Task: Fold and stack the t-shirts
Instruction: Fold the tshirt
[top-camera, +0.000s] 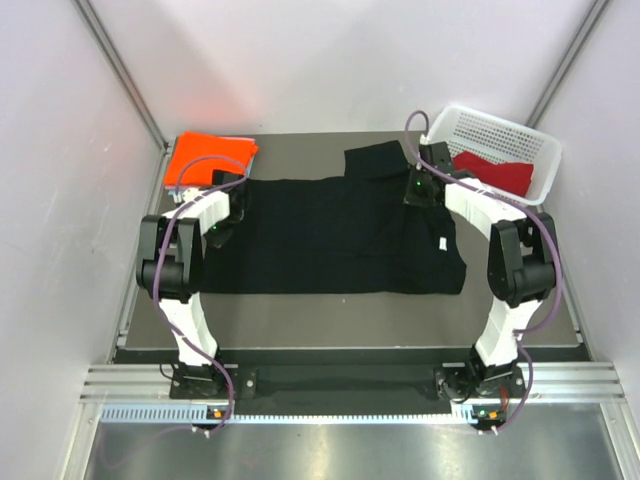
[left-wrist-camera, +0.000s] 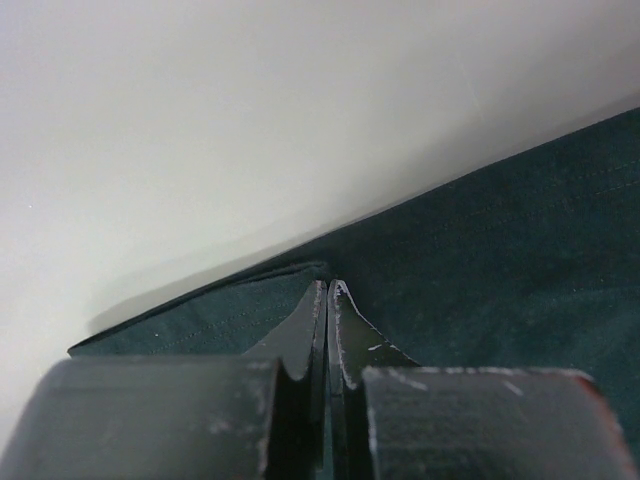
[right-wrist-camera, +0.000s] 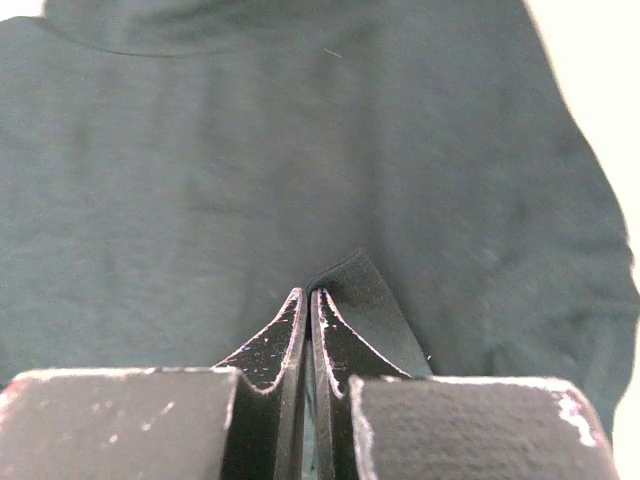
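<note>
My left jaws and right jaws pinched shut on black tee (top-camera: 340, 235), red tee (top-camera: 495, 172) in white basket (top-camera: 497, 127)

A white mesh basket (top-camera: 492, 130) sits at the dark table's (top-camera: 300, 318) far right corner.

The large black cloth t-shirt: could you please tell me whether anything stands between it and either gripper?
Nothing visible does: the left gripper and right gripper are each shut on the large black cloth t-shirt. The folded bright orange t-shirt and white plastic mesh basket sit off its far corners.
</note>
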